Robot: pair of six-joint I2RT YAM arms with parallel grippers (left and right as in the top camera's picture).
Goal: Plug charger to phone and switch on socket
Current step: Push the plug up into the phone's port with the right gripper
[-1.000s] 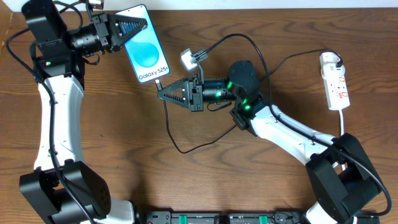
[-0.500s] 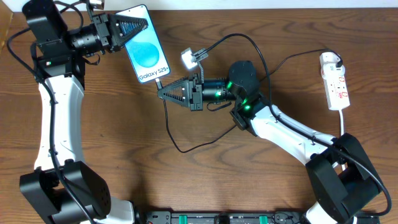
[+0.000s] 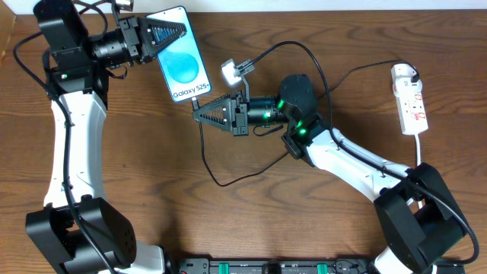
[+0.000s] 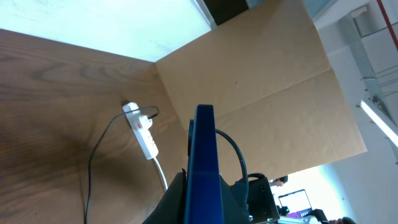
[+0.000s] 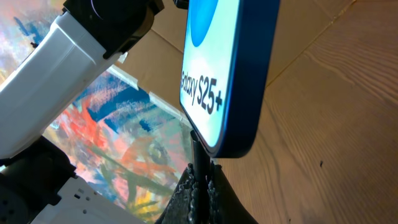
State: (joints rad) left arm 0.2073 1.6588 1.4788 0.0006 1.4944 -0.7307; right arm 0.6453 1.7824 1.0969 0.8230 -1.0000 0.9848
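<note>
The phone (image 3: 185, 65), its blue screen reading "Galaxy S25+", is held off the table with my left gripper (image 3: 169, 34) shut on its top end. In the left wrist view the phone (image 4: 204, 155) stands edge-on between the fingers (image 4: 180, 202). My right gripper (image 3: 199, 111) is shut on the charger connector (image 5: 198, 155), just below the phone's bottom edge (image 5: 231, 140). The connector tip reaches that edge; whether it is inside the port I cannot tell. The charger cable (image 3: 211, 167) loops over the table below. The white socket (image 3: 409, 97) lies at the far right with a white plug in it.
A small white camera with its own black lead is mounted on the right arm's wrist. The socket (image 4: 142, 127) and its white cord also show far off in the left wrist view. A cardboard wall (image 4: 261, 74) stands behind the table.
My left gripper has shifted the phone slightly to the right, closer over the connector. The right gripper has stayed where it was.
</note>
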